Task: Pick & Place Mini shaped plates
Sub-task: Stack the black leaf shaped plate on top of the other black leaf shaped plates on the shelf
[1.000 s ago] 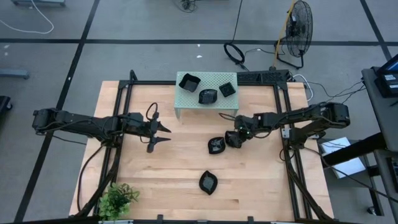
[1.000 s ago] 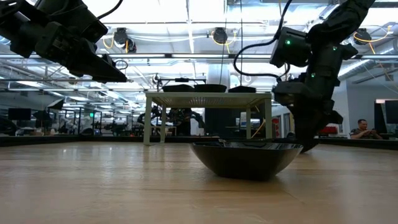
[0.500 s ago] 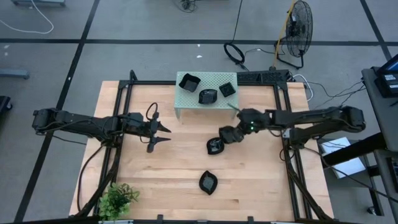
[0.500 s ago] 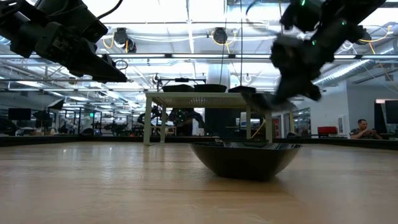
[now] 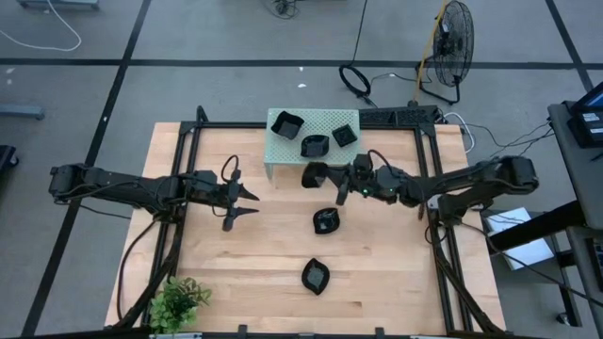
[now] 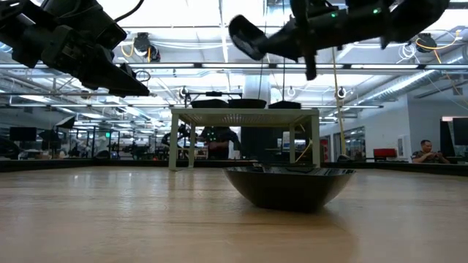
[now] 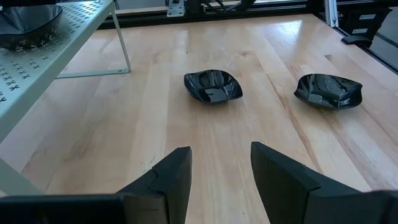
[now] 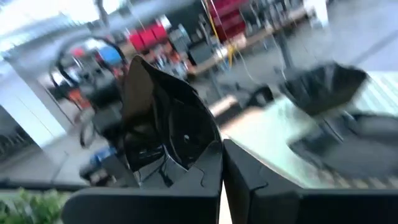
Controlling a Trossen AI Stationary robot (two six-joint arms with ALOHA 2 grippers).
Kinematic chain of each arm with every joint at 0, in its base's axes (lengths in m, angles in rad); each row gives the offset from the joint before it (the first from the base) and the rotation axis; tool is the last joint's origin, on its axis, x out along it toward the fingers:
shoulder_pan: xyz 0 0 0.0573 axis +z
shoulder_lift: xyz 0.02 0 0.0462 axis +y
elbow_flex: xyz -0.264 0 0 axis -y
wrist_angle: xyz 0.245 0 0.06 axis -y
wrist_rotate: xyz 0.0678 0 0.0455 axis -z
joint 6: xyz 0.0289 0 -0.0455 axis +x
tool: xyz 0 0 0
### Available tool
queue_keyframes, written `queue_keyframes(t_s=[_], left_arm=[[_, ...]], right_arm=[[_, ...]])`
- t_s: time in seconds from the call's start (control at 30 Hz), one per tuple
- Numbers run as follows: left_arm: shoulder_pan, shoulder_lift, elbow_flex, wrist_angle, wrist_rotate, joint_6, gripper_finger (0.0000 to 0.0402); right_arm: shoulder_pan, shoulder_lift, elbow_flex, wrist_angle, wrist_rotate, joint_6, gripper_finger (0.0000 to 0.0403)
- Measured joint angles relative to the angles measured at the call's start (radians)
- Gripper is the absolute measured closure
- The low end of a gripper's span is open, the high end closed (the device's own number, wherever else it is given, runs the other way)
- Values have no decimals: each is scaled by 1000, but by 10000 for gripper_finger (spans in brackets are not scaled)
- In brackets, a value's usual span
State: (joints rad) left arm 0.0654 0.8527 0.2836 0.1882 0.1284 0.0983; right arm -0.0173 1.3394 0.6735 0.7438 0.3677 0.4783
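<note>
My right gripper [image 5: 332, 176] is clamped on the rim of one mini plate [image 5: 314, 175], which I hold on edge in the air, just off the front edge of the pale green stand [image 5: 283, 149]. In the right wrist view the plate [image 8: 163, 130] stands nearly vertical between my closed fingers [image 8: 205, 180], so the hold looks thin. I judge the step in hand to be carrying it over the stand and setting it down.

To do that well I would lift enough to clear the stand's edge, turn the wrist until the plate lies flat, and aim for the bare stretch of the perforated top, away from the three plates [image 5: 314, 145] already there. I would let go only once it rests on the metal.

Two more plates [image 5: 326, 221] lie on the table [image 5: 264, 273]. My left gripper [image 5: 247, 202] hangs with fingers apart, holding nothing, well clear over the table's left side.
</note>
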Motion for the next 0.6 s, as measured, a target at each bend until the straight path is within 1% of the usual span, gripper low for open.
queue_keyframes(t_s=[0.07,0.17,0.27,0.4,0.43,0.5,0.6], left_arm=[[0,0,0,0,0,0,231],[0,0,0,0,0,-5,231],[0,0,0,0,0,-7,231],[0,0,0,0,0,-3,231],[0,0,0,0,0,-3,231],[0,0,0,-1,0,-3,231],[0,0,0,-1,0,-3,231]], right_arm=[[0,57,0,129,32,-48,403],[-1,137,0,292,141,-134,403],[-9,187,0,387,236,-207,403],[-9,230,5,435,392,-311,403],[-9,244,10,436,417,-328,403],[-14,264,18,431,442,-337,403],[-26,295,41,438,440,-330,403]])
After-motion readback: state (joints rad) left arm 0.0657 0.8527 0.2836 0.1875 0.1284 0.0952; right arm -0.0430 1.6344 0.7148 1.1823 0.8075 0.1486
